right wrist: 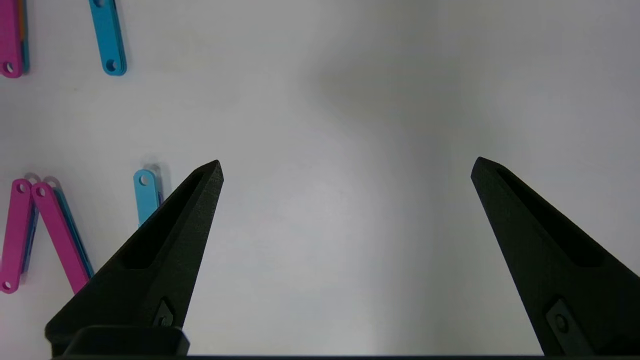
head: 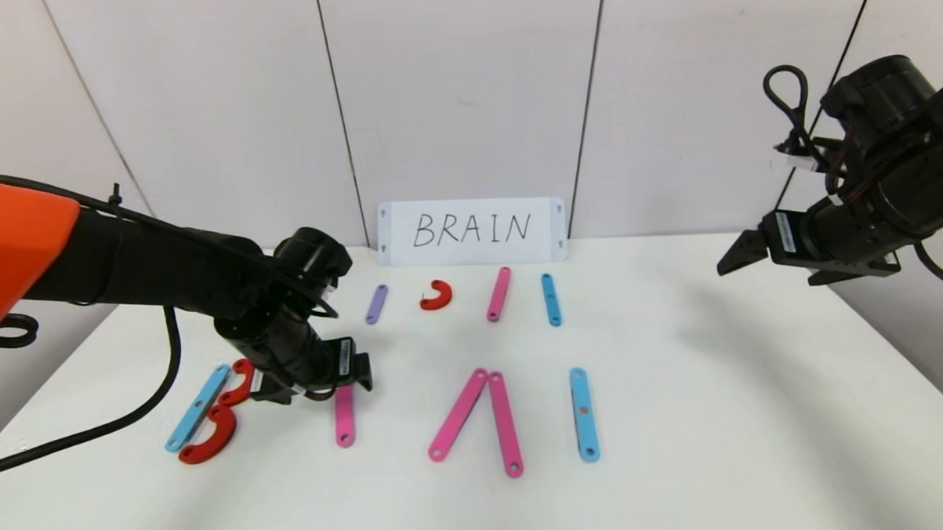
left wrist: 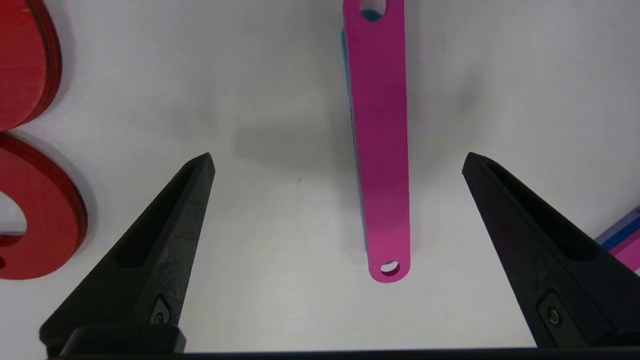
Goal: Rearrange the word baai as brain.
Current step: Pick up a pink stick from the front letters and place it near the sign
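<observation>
The word lies in the front row of the table. A light-blue strip (head: 198, 408) with two red arcs (head: 211, 440) forms a B. Right of it lie a single pink strip (head: 344, 418), two pink strips (head: 505, 423) leaning together at their far ends, and a light-blue strip (head: 584, 414). My left gripper (head: 357, 371) hovers open over the middle of the single pink strip (left wrist: 382, 150), which lies between its fingers (left wrist: 165, 235) without touching them. My right gripper (head: 734, 260) hangs open and empty above the table's right side.
A white card (head: 470, 230) reading BRAIN leans on the back wall. Before it lie a purple strip (head: 376, 304), a red arc (head: 436, 295), a pink strip (head: 498, 294) and a light-blue strip (head: 551, 300). The right wrist view shows bare table (right wrist: 350, 225) between the fingers.
</observation>
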`<state>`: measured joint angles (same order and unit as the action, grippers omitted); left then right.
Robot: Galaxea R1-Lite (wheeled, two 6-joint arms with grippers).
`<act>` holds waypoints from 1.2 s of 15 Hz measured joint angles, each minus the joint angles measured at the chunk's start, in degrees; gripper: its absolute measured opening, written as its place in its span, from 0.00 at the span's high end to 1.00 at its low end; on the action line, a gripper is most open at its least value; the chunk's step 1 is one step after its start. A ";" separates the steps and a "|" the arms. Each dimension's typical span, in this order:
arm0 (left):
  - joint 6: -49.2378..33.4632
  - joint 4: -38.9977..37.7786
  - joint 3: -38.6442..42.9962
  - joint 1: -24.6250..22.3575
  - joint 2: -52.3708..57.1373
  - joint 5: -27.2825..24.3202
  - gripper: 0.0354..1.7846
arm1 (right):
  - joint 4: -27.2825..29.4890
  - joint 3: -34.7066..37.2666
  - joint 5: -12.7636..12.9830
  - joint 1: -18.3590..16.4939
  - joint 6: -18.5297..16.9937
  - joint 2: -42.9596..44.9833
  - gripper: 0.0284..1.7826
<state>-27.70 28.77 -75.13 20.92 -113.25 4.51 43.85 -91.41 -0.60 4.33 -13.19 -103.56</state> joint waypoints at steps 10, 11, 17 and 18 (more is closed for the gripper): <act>-0.79 -0.69 0.66 1.29 -1.19 0.55 0.03 | -0.13 0.26 0.11 -0.04 -0.11 0.65 0.02; -0.50 -0.66 0.77 1.35 -1.22 0.55 0.04 | -0.13 0.26 0.13 -0.04 -0.09 0.67 0.02; -0.24 -0.72 0.96 1.71 -1.22 0.61 0.44 | -0.13 0.37 0.18 -0.04 -0.04 1.05 0.02; -0.17 -0.66 0.96 1.77 -1.22 0.78 0.55 | -0.16 0.41 0.20 -0.04 -0.04 1.07 0.02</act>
<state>-27.87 28.11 -74.17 22.69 -114.47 5.29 43.69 -90.99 -0.40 4.29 -13.23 -102.49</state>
